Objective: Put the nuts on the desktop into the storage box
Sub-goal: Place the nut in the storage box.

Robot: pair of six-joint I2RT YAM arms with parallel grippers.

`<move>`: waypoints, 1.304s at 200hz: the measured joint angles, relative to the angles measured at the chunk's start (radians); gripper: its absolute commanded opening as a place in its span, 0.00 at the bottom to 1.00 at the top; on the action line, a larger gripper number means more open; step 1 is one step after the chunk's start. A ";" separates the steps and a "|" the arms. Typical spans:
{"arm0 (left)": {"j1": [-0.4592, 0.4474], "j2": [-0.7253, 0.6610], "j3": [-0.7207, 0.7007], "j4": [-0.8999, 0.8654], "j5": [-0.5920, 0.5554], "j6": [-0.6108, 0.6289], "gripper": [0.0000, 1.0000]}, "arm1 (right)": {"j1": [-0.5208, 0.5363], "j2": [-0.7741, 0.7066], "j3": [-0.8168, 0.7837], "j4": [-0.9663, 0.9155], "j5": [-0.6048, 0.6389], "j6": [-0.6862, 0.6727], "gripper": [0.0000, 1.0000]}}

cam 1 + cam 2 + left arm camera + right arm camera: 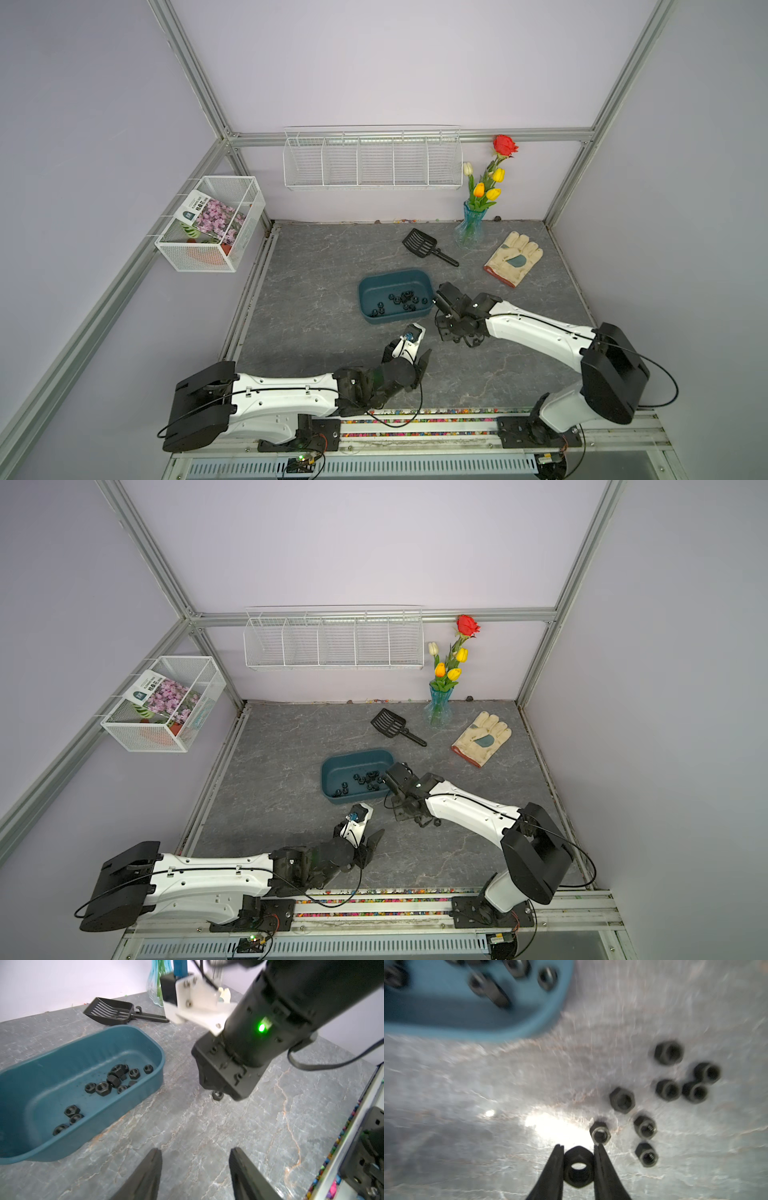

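While the right tool [578,1147] is clamped on 1 nut [578,1169] by its flats, the storage box [395,276] sits just beside it, toward the robot's left and slightly farther out, so I'd expect a short carry over the rim. 8 loose nuts [622,1100] lie on the surface [467,1105] nearby. The left tool [195,1150] hangs half open, empty.

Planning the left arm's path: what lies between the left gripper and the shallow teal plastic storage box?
Only bare grey stone-look desktop, seen in the left wrist view, separates the left gripper and storage box.
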 measured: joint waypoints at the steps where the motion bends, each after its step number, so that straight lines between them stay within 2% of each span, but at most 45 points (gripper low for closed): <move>1: 0.003 -0.002 0.000 0.000 0.000 0.000 0.57 | -0.002 0.000 0.006 -0.001 0.000 -0.002 0.21; 40: 0.108 -0.066 -0.006 0.026 0.043 0.054 0.57 | -0.039 0.033 0.176 -0.053 -0.005 -0.074 0.21; 84: 0.197 -0.074 -0.006 0.055 0.115 0.125 0.57 | -0.068 0.200 0.362 -0.080 -0.038 -0.137 0.21; 164: 0.340 0.010 -0.006 0.169 0.269 0.212 0.56 | -0.095 0.518 0.673 -0.116 -0.124 -0.207 0.21; 219: 0.431 0.028 -0.006 0.222 0.345 0.237 0.56 | -0.120 0.672 0.824 -0.142 -0.144 -0.230 0.21; 261: 0.460 0.068 -0.006 0.256 0.380 0.240 0.55 | -0.130 0.762 0.903 -0.154 -0.143 -0.240 0.21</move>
